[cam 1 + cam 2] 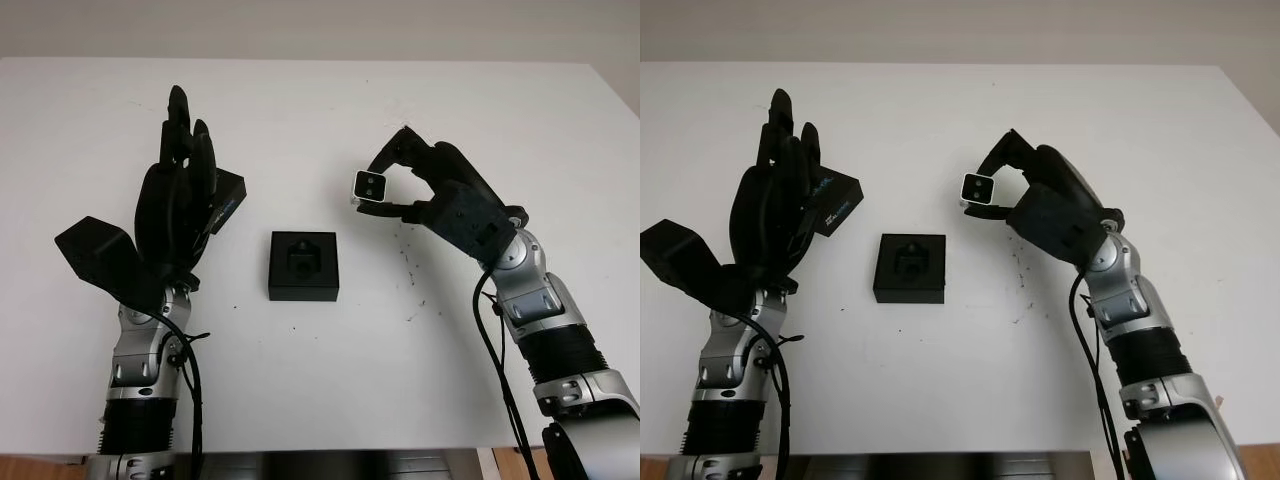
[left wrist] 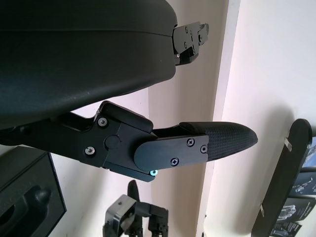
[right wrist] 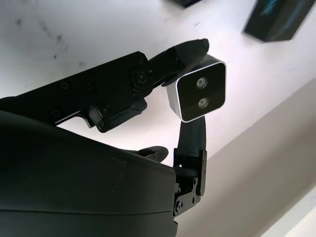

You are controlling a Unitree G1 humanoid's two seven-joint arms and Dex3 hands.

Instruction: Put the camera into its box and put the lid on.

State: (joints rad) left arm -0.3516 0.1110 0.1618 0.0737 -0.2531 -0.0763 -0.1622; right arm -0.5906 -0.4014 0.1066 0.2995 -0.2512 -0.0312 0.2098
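A small silver camera [image 1: 368,186] with a black two-lens face is pinched in my right hand [image 1: 390,180], held above the white table to the right of the box; it is seen close up in the right wrist view [image 3: 200,93]. The black open box [image 1: 304,265] with a moulded insert sits at the table's middle. Its black lid [image 1: 225,197] with blue print lies left of the box, partly hidden behind my left hand [image 1: 180,190]. That hand is raised, pointing forward and open, holding nothing.
The white table [image 1: 320,380] has a few dark specks right of the box. Its front edge runs along the bottom of the head views. A pale wall lies beyond the far edge.
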